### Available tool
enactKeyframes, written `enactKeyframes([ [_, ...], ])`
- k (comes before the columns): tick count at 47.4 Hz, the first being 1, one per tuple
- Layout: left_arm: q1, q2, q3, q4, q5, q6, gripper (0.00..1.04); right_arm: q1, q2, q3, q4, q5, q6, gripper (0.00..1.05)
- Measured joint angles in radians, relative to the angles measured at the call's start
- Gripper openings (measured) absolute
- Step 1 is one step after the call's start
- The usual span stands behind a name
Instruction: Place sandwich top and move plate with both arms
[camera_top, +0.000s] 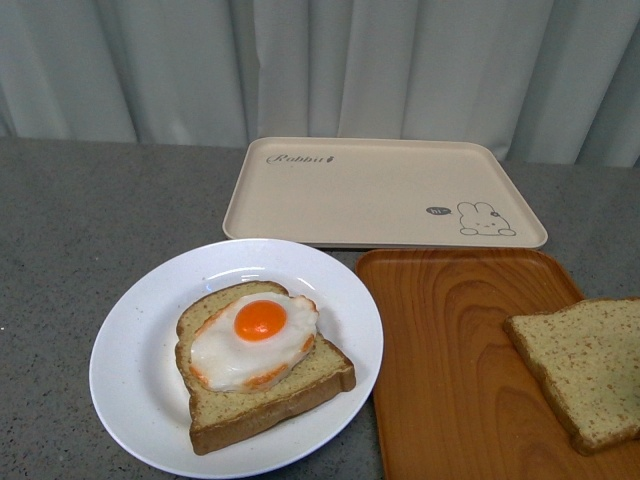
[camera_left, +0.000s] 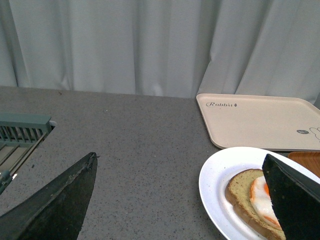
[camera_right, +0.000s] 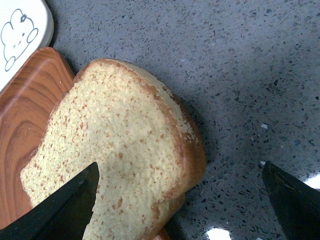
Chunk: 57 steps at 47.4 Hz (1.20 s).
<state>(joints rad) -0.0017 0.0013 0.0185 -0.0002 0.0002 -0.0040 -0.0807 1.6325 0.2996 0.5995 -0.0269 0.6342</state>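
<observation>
The sandwich top (camera_top: 585, 370), a speckled tan square with brown crust, lies at the right on the glossy wood-grain tray (camera_top: 450, 350), overhanging the flecked grey tabletop (camera_top: 90, 230). The round white plate (camera_top: 125, 390) holds an egg-topped slice (camera_top: 270, 400). The far beige tray (camera_top: 380, 190) reads "Rabbit". The left fingers (camera_left: 55, 207) and right fingers (camera_right: 60, 212) are spread and empty.

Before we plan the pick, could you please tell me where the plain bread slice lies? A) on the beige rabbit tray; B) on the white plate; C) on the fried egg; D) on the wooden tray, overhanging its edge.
D: the plain bread slice rests on the wooden tray, with one side sticking out past the tray's edge over the counter.
</observation>
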Motion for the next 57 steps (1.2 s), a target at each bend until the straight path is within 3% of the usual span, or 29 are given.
enactKeyframes([
  [15,0.000,0.000,0.000,0.000,0.000,0.000,0.98,0.022,0.038,-0.006,0.055,0.005,0.016,0.96],
  [24,0.000,0.000,0.000,0.000,0.000,0.000,0.98,0.023,0.058,-0.013,0.094,0.014,0.019,0.62],
  [43,0.000,0.000,0.000,0.000,0.000,0.000,0.98,0.028,0.048,0.026,0.079,0.007,0.035,0.04],
  [57,0.000,0.000,0.000,0.000,0.000,0.000,0.98,0.056,-0.088,0.151,0.018,-0.065,0.073,0.02],
])
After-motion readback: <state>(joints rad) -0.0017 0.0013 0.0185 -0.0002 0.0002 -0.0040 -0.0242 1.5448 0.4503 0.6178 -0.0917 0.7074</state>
